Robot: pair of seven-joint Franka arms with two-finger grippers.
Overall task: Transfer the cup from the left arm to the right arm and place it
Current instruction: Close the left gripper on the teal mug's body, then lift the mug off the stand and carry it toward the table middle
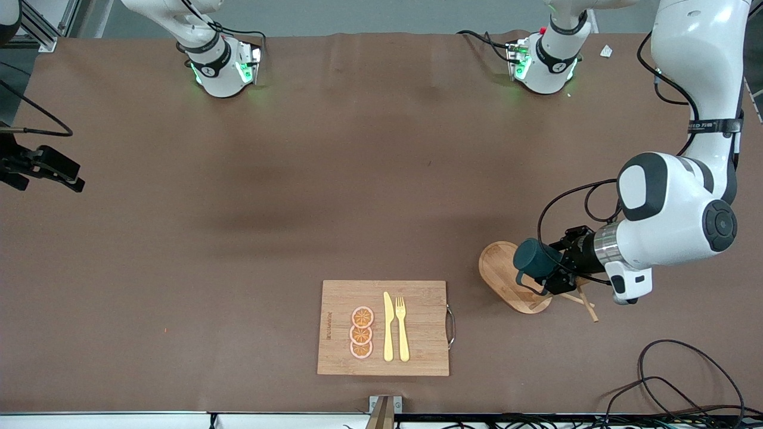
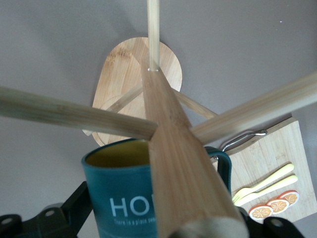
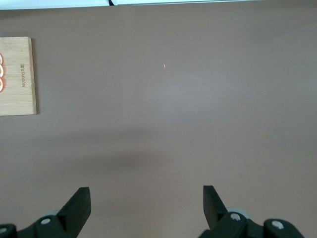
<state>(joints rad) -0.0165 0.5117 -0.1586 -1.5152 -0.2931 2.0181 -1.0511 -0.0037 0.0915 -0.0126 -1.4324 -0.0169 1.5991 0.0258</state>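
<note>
The dark teal cup [image 1: 534,260] has a yellowish inside and white lettering. It is tipped on its side over the oval base of the wooden peg rack [image 1: 503,283], toward the left arm's end of the table. My left gripper [image 1: 553,271] is closing around the cup. In the left wrist view the cup [image 2: 124,198] sits between my black fingers [image 2: 74,206], with its handle [image 2: 223,166] to one side. The rack's post [image 2: 178,183] and pegs cross in front of it. My right gripper [image 1: 53,170] waits open and empty over bare table at the right arm's end, and it also shows in the right wrist view [image 3: 146,198].
A wooden cutting board [image 1: 417,351] lies near the front camera at mid-table. It carries three orange slices [image 1: 362,332], a yellow knife [image 1: 388,326] and a yellow fork [image 1: 402,329]. Black cables [image 1: 673,381] loop at the near corner by the left arm's end.
</note>
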